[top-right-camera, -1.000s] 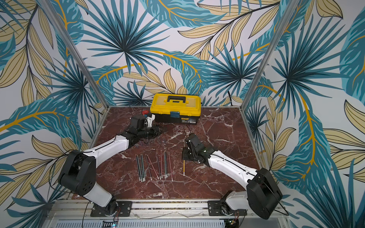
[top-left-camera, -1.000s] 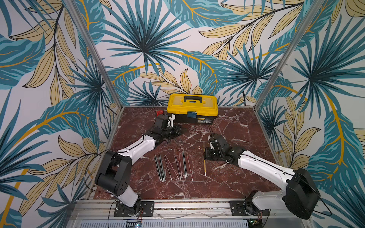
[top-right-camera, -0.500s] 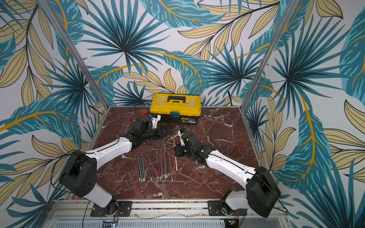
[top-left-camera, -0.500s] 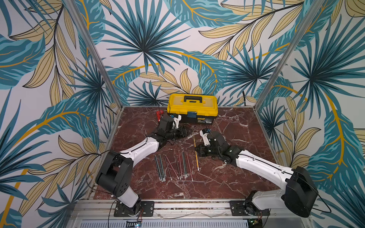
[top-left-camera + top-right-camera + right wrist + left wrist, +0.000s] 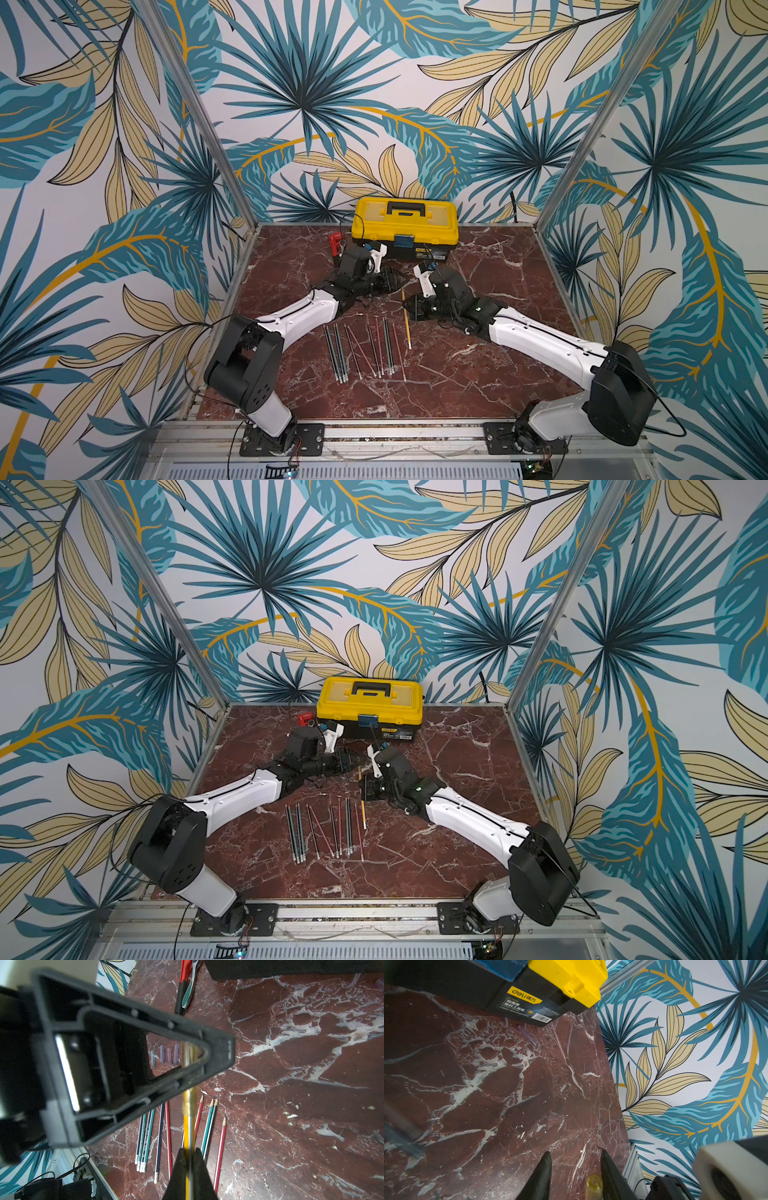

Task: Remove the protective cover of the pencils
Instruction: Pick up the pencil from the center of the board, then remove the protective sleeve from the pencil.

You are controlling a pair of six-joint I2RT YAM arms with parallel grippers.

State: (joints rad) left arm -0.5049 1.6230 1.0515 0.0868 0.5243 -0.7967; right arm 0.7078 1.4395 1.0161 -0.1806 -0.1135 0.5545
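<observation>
Now the right jaws are clamping the yellow pencil (image 5: 186, 1130), aiming its protective cover (image 5: 594, 1183) between the part-open left jaws.

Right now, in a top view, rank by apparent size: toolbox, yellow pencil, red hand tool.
1. toolbox
2. yellow pencil, by length
3. red hand tool, partly hidden behind the left arm, so unsure

Glossy veined marble tabletop (image 5: 478, 374), shiny yellow plastic toolbox (image 5: 405, 220), translucent plastic protective caps (image 5: 162, 1054), lacquered pencils (image 5: 143, 1142), matt black left gripper (image 5: 575, 1152)
</observation>
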